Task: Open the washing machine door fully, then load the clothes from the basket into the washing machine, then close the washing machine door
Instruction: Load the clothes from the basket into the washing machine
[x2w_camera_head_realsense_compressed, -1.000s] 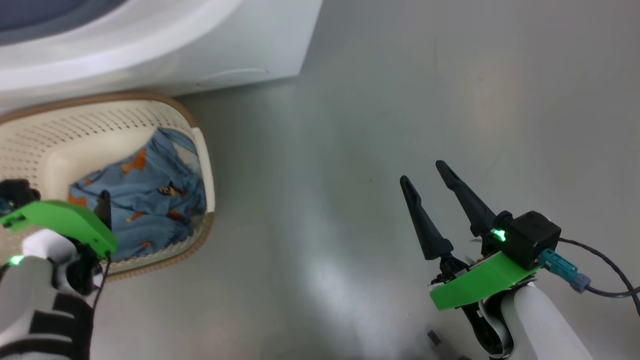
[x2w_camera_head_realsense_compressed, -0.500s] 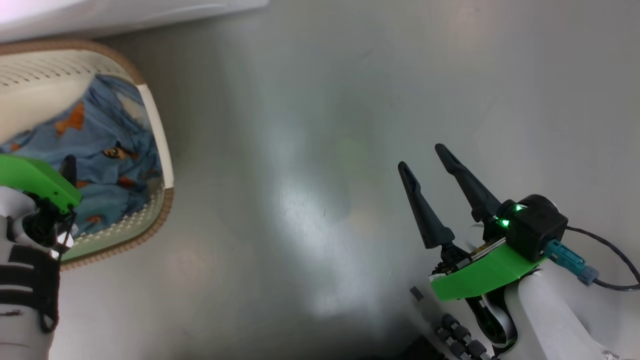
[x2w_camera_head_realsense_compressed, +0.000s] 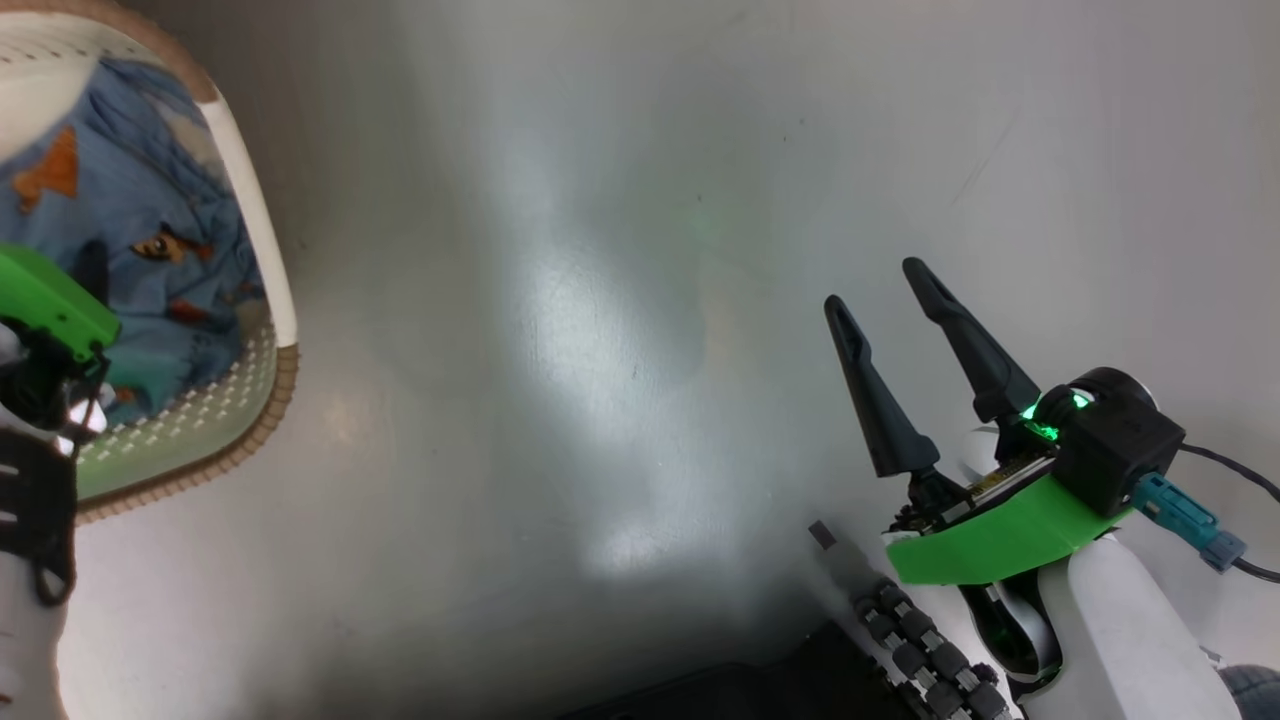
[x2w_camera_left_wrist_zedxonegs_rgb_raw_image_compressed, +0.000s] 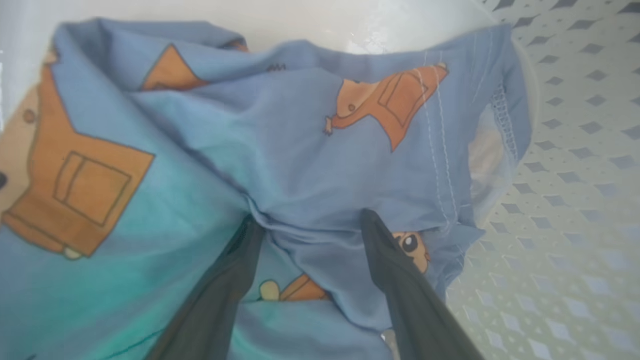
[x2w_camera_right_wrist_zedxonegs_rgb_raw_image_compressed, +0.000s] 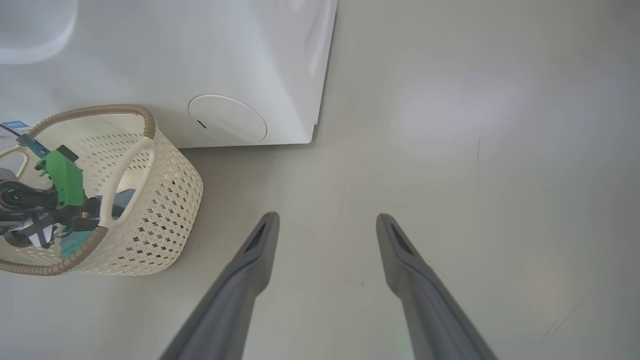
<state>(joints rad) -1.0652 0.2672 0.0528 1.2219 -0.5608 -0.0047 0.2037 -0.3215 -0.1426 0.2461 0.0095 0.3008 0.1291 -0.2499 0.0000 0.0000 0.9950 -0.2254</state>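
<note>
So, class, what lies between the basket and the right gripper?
Only bare grey floor lies between the basket and the right gripper; the head view shows this stretch.

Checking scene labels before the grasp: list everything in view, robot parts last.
washing machine: one, white, behind the basket
service flap: one, white, round, low on the machine's front
basket: one, cream with brown rim, on the floor before the machine
clothes: one garment visible, light blue with orange figures, inside the basket
floor: one, glossy grey, under everything
left gripper: one, dark fingers open, tips at the clothes in the basket
right gripper: one, dark fingers open and empty, over bare floor
</note>
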